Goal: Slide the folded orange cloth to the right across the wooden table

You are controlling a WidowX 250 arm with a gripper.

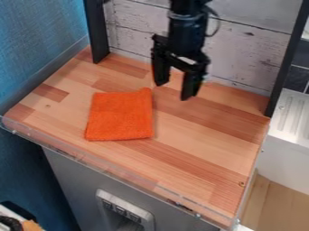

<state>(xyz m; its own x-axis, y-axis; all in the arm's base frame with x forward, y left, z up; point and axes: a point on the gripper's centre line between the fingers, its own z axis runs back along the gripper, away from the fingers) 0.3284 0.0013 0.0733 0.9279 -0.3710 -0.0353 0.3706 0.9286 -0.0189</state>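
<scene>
Gripper hangs spread and empty over tabletop, near orange cloth, which lies flat, apparently folded to stay compact.

A toy kitchen setup: a butcher-block-style wooden countertop beside a white sink unit, with whitewashed wooden planks behind.

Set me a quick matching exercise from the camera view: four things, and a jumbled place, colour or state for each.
1. cloth
2. gripper
3. worktop
4. wall at the picture's left

A. blue
B. striped wood, beneath the cloth
C. orange, lying flat
D. black, jaws apart

Pairs: 1-C, 2-D, 3-B, 4-A
</scene>
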